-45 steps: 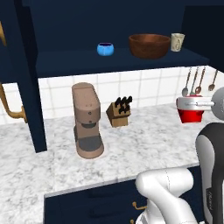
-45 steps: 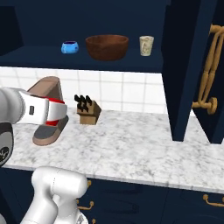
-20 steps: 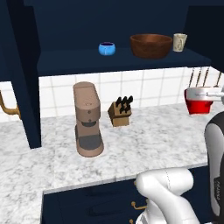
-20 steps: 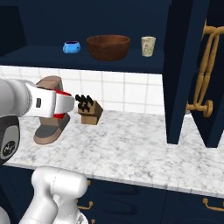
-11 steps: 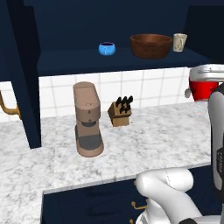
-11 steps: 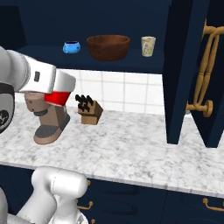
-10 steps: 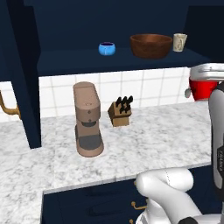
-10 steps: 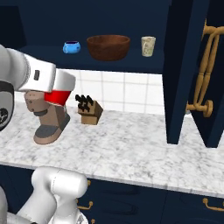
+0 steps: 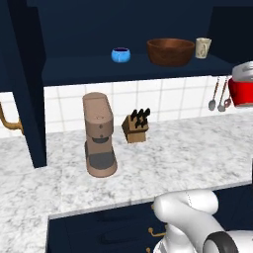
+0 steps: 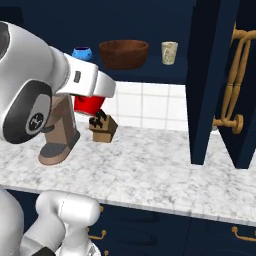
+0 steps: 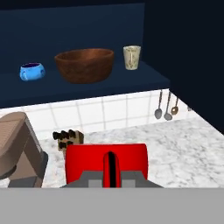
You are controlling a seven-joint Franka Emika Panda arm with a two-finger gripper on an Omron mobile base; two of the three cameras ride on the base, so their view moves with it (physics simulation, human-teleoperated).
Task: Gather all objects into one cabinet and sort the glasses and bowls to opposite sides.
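My gripper (image 11: 110,176) is shut on the glossy red cup (image 11: 106,162), which hangs over the counter just below shelf height (image 9: 243,91) (image 10: 89,105). On the wide shelf of the open navy cabinet (image 9: 123,70) stand three vessels. The small blue bowl (image 9: 120,54) (image 11: 31,71) is at the left and the big brown bowl (image 9: 170,52) (image 11: 84,64) in the middle. At the right is the beige cup (image 9: 202,48) (image 11: 131,57). The red cup is behind my fingertips.
On the marble counter stand a brown coffee machine (image 9: 100,136) and a wooden knife block (image 9: 136,127). Utensils (image 9: 217,96) hang on the tiled wall. An open cabinet door (image 10: 210,80) with a brass handle (image 10: 235,80) juts out at the right.
The gripper has carried the red cup upward, from just above the counter to near shelf height. The vessels on the shelf have not moved.
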